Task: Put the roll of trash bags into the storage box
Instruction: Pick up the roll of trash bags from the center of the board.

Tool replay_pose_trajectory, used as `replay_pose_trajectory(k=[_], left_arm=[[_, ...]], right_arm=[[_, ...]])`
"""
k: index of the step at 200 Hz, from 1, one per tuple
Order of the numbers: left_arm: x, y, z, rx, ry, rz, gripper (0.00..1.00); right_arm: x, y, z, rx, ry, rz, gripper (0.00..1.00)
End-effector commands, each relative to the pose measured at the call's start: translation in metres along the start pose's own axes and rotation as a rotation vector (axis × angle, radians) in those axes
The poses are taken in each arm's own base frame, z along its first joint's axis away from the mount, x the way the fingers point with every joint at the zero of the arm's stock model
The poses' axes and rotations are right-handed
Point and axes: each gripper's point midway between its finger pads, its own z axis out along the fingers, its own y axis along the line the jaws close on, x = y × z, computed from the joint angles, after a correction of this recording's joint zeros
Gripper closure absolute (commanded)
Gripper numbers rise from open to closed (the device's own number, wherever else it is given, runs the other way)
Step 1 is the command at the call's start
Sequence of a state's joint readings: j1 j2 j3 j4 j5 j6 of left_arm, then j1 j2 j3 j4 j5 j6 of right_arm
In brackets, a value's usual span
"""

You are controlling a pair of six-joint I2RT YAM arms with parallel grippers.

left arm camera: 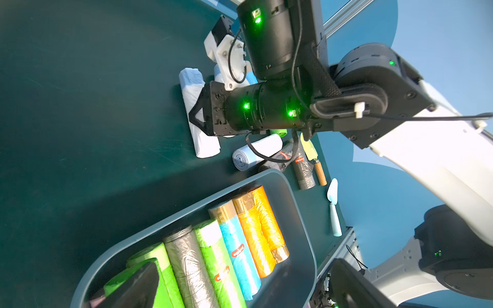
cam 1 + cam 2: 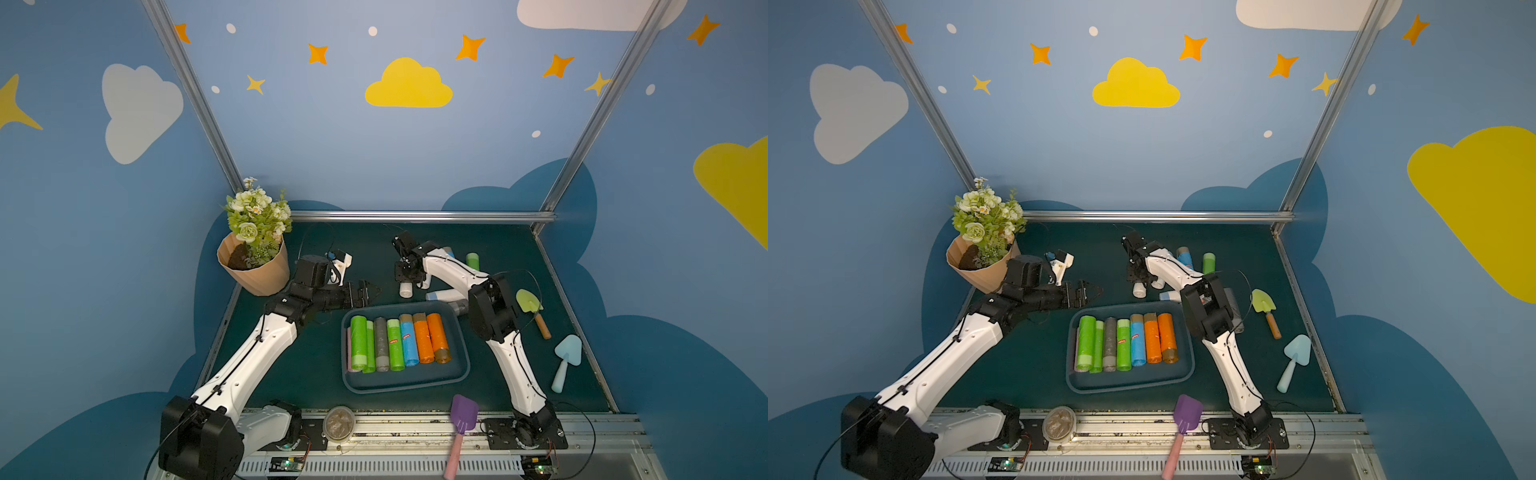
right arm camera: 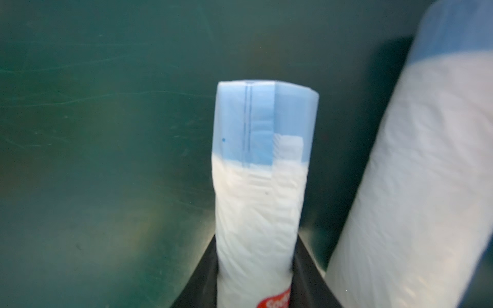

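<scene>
A white roll of trash bags with a pale blue end lies on the dark green table behind the storage box. My right gripper is closing on it, a black finger at each side. In both top views this gripper points down over the roll. The storage box holds several coloured rolls side by side. My left gripper hovers open and empty by the box's far left corner.
More rolls lie near the right arm: a white-blue one, a green one, a grey one. A flower pot stands back left. A green trowel, a pale blue trowel, a purple spade and a round jar sit around.
</scene>
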State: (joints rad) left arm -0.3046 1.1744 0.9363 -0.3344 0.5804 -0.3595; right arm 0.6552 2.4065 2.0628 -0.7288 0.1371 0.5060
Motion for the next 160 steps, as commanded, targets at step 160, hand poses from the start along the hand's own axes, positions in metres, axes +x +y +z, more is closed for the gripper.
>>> replay_pose_trajectory(k=[160], left_arm=[[0.040,0.023,-0.045,-0.107,-0.009,-0.023,0.00]], right_arm=[[0.064,0.072,-0.163,-0.205,-0.107,-0.133,0.68]])
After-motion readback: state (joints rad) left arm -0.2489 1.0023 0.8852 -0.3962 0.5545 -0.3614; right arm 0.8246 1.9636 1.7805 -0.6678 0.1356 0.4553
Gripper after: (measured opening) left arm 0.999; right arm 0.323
